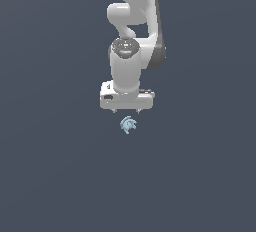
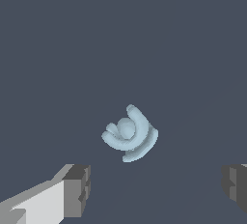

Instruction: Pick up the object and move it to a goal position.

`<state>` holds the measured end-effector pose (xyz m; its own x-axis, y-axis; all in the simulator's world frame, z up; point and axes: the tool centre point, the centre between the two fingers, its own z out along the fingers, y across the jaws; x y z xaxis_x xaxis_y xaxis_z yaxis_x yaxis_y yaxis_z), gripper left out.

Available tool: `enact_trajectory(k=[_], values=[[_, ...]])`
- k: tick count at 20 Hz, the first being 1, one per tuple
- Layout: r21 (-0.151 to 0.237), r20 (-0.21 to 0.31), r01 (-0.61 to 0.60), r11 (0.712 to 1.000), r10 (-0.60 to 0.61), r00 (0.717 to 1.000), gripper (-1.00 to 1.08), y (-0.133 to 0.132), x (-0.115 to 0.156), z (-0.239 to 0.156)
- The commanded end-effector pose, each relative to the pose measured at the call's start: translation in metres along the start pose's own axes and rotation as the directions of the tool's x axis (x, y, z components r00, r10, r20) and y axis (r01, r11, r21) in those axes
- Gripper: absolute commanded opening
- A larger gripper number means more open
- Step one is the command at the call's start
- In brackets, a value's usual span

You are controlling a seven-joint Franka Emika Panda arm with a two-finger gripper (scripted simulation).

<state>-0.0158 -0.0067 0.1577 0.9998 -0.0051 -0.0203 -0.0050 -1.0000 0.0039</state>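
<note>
The object, a pale-blue swirl, lies on the dark surface just beyond the gripper. The fingers are spread wide apart and hold nothing; the object lies clear of both.

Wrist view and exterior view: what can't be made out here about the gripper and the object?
- Gripper: wrist view's edge crops both fingers, only the tips seen.
- Fingers, exterior view: only tiny stubs under the hand.
- Object: too small in the exterior view; height above ground unreadable.
- Goal position: no marker in either view.
</note>
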Motion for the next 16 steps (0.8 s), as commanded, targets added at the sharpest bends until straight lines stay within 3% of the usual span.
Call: enact_trajectory(k=[1, 10, 16], values=[[0.000, 0.000, 0.000, 1.000, 0.000, 1.000, 1.00, 0.000, 0.000, 0.000], [0.023, 0.003, 0.054, 0.998, -0.054, 0.999, 1.00, -0.026, -0.005, 0.003], [0.023, 0.003, 0.053, 0.998, -0.053, 0.999, 1.00, -0.026, -0.005, 0.003]])
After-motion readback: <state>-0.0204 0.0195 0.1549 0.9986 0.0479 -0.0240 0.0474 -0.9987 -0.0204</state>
